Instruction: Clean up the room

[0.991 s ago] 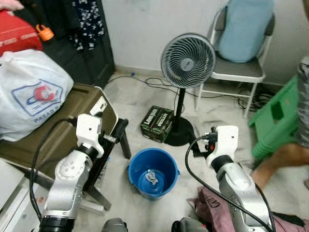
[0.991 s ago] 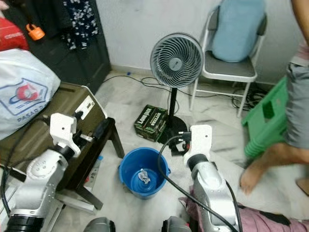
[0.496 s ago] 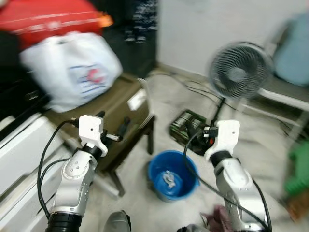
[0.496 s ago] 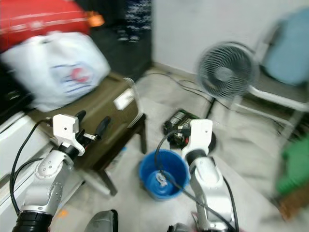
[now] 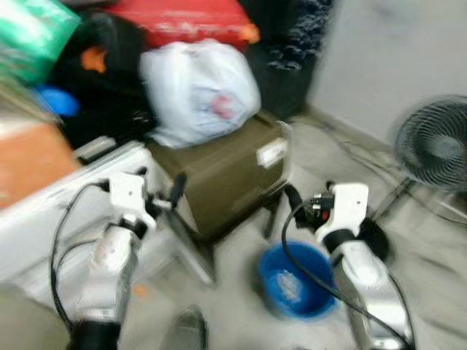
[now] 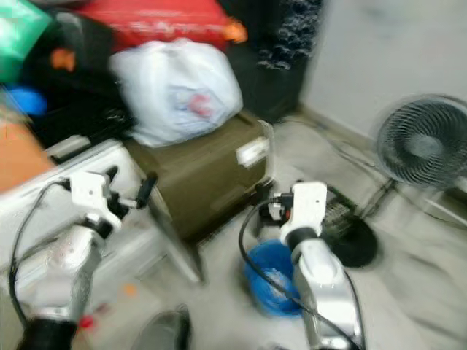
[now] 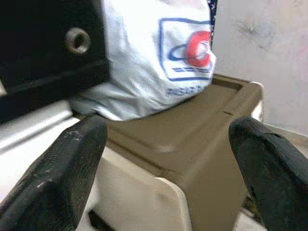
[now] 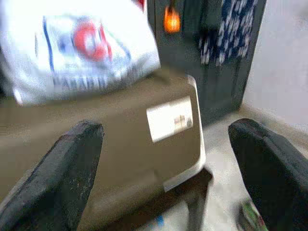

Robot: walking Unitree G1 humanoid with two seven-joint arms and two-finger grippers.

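The head views are blurred. A blue bucket (image 5: pixel 292 281) stands on the floor with a crumpled pale scrap (image 5: pixel 289 286) inside it. My right gripper (image 8: pixel 166 163) is held up just above and beside the bucket, open, with nothing between its fingers. My left gripper (image 7: pixel 163 159) is open too, raised in front of an olive-brown case (image 5: pixel 226 171). A white plastic bag (image 5: pixel 201 91) with a red and blue logo lies on top of that case. Both wrist views look at the case and the bag.
A red bag (image 5: pixel 182 18) and dark clutter pile up behind the white bag. A white cabinet (image 5: pixel 58 211) with an orange box (image 5: pixel 29 157) on it stands at the left. A standing fan (image 5: pixel 438 142) is at the right, with cables on the floor.
The camera has swung to the left: the fan slid to the right edge and the chair left the picture. Both arms keep the same raised pose with open fingers.
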